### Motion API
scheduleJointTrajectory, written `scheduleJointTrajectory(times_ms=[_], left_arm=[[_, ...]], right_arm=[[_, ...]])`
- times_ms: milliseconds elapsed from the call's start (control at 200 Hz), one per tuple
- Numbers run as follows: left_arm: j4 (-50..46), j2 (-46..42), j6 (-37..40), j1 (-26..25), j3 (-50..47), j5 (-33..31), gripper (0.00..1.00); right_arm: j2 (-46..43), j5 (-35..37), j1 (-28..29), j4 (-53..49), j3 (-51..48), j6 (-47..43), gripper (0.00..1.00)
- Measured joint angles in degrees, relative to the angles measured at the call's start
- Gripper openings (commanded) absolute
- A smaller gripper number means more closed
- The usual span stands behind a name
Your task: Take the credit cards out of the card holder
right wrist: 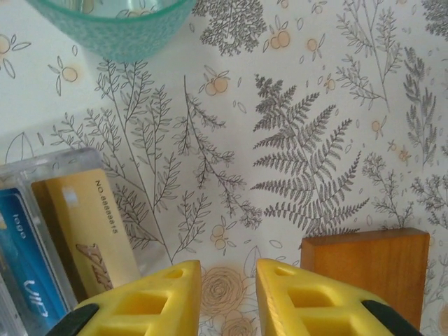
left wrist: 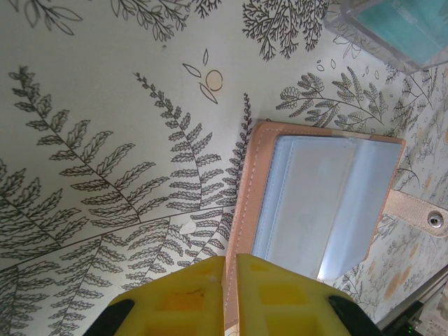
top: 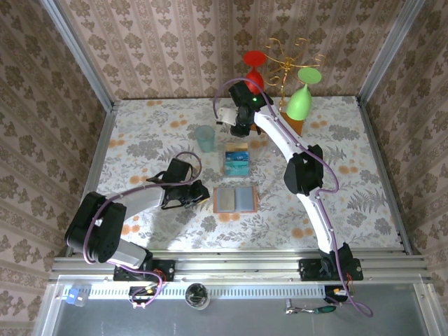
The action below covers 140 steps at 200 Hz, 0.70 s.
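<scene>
Hidden/cut off: in the right wrist view the clear case (right wrist: 47,162) runs off the frame at 9 o'clock, so its cards are part-seen: 1 tan card (right wrist: 91,231) w/ printed number, 1 blue card (right wrist: 24,273) w/ "VIP". The tumbler (right wrist: 112,31) is cropped at 12 o'clock, rim only. A wood block (right wrist: 364,269) is cut at 5 o'clock. In the left wrist view the card holder (left wrist: 315,203) has its lower corner behind the yellow fingers (left wrist: 280,301); can't tell if its edge touches them.

Counts, top view: 1 card holder (top: 236,199), 1 stack of credit cards (top: 237,162) w/ approx. 3 colour bands (tan, blue, teal), exact no. unclear, 1 tumbler (top: 204,138), 2 stem glasses on the rack (top: 287,63), red (top: 254,66) and green (top: 301,98).

Card holder: lies open and flat mid-surface (top: 140,140), tan-orange border, pale grey-blue glossy pockets, snap tab w/ metal stud (left wrist: 428,218) on one side. The cards sit apart from it, near, at 12 o'clock; tumbler at 10 o'clock of the cards.

Left tool (left wrist: 230,280): pressed together, thin slit, just beside the holder's 9 o'clock edge. Right tool (right wrist: 227,294): spread a little, bare surface btw the fingers, pinching nothing, btw case and block.
</scene>
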Motion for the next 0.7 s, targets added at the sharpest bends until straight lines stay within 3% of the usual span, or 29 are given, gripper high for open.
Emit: scheduleJointTrajectory(times_ms=[700], left_arm=[[0.1,-0.1,0.0,0.0,-0.8,0.0,0.13]], right_arm=[[0.0,-0.1,1.9,4.1,-7.1,1.1,0.33]])
